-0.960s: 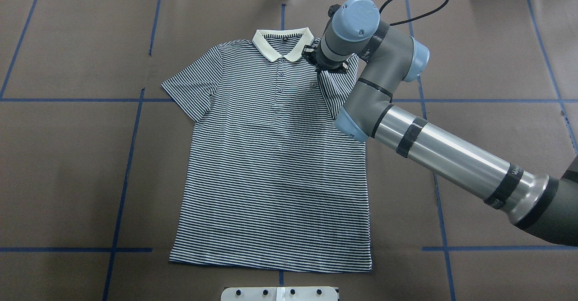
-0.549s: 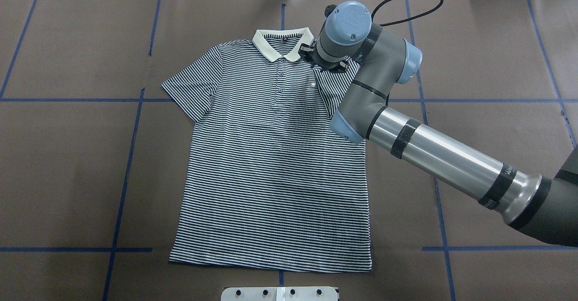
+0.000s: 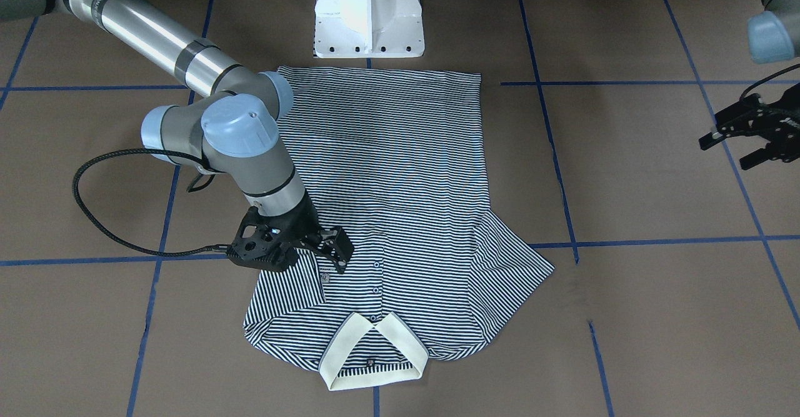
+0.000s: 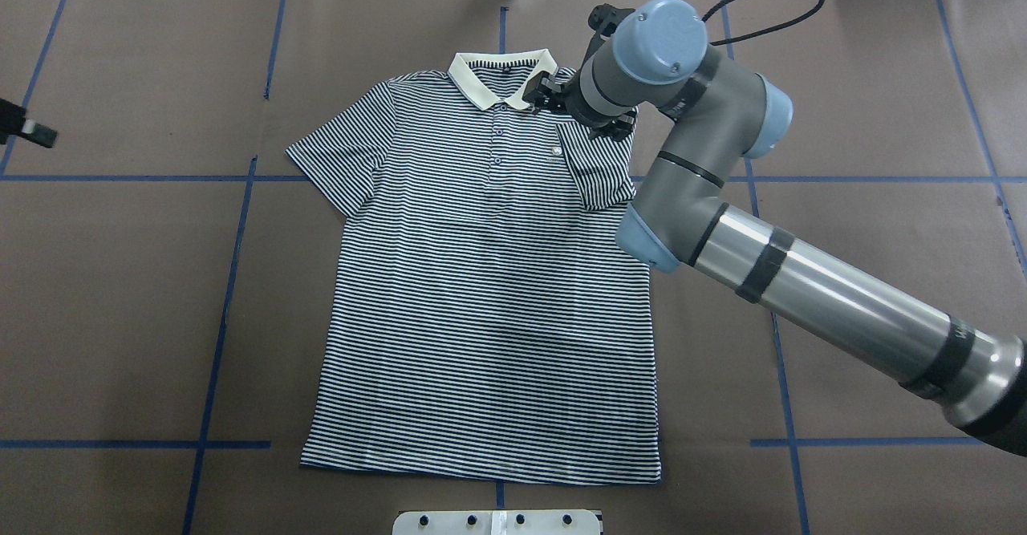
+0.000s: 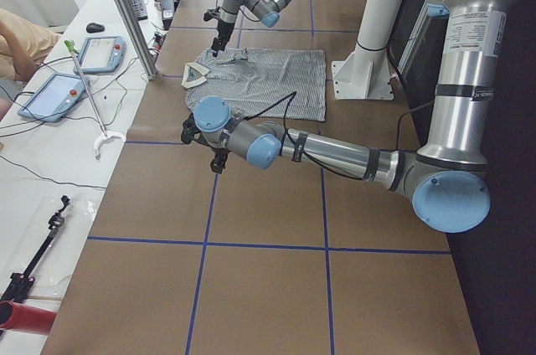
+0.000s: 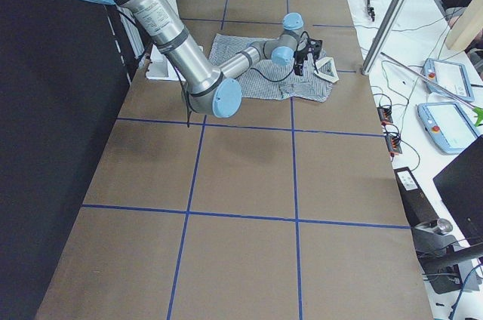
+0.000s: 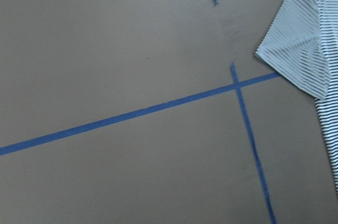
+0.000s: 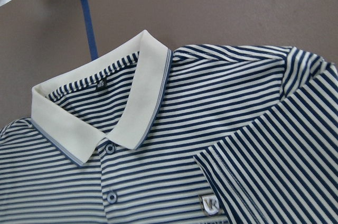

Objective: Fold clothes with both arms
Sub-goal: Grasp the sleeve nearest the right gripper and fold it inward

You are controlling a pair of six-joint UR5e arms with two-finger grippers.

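Navy-and-white striped polo shirt (image 4: 489,294) lies flat on brown table (image 4: 120,278), one sleeve folded onto its chest. Black right gripper (image 3: 297,256) and left gripper (image 3: 725,152) are both spread.

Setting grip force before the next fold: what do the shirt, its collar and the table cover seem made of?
Shirt: soft matte knit, probably cotton blend; it creases limply at the folded sleeve.
Collar: thicker cream knit, holds its edge.
Table cover: matte brown paper or card, seemingly.
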